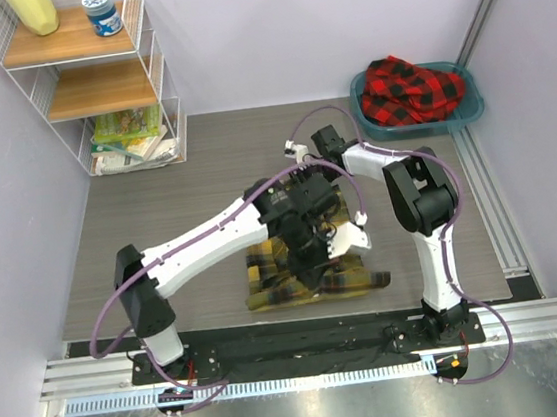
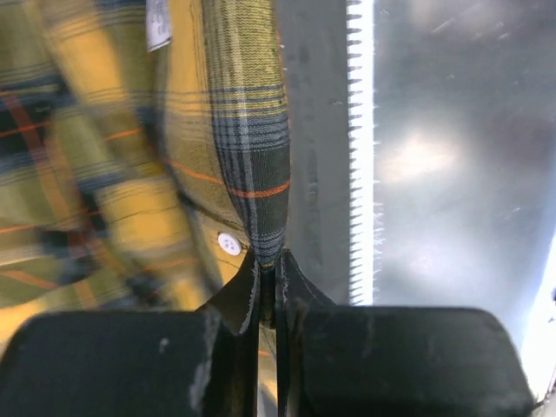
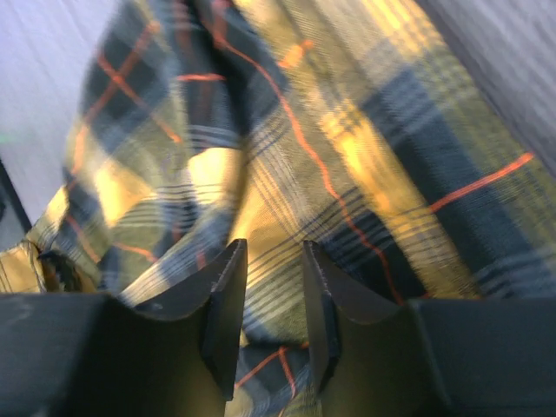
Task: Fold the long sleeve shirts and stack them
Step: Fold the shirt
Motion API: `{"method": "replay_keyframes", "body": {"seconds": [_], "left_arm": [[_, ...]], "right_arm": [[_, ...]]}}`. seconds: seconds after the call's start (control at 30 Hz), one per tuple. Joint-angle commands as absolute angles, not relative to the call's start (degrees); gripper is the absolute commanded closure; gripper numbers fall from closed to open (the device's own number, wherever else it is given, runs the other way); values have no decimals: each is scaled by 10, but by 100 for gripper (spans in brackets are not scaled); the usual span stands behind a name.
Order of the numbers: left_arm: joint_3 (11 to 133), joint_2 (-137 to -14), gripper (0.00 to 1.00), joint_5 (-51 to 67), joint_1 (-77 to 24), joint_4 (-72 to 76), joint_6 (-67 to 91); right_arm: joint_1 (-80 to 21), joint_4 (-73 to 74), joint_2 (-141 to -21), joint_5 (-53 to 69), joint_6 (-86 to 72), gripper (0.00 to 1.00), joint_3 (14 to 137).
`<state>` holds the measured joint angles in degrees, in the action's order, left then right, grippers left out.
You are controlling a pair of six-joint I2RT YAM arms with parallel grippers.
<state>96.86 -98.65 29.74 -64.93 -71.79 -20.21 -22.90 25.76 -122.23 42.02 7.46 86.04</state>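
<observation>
Overhead view: two shirts are counted, the yellow-and-black shirt (image 1: 268, 288) laid on the table (image 1: 160, 232) beneath both arms, the red-and-black shirt (image 1: 411, 88) heaped in the teal basin (image 1: 450, 121) at the far right corner.
Left wrist view: the left gripper (image 2: 268, 261) is shown clamped on a folded edge of the yellow cloth, one white button (image 2: 229, 243) just beside it; this is hidden from above.
Right wrist view: the right gripper (image 3: 271, 252) is seen narrowly parted, blurred yellow plaid filling the gap.

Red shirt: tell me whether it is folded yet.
Not folded: the red shirt lies crumpled in a heap inside the teal basin.
</observation>
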Motion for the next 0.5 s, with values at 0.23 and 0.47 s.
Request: {"method": "replay_keyframes", "body": {"seconds": [0.23,0.47], "left_arm": [[1119,-1128,99,226,-508,-836,-450],[1105,-1185,96,177,-453,-748,-540]], "right_arm": [[-226,239,-1232,453,99,69,845],[-227,243,-1223,464,109,70,831]]}}
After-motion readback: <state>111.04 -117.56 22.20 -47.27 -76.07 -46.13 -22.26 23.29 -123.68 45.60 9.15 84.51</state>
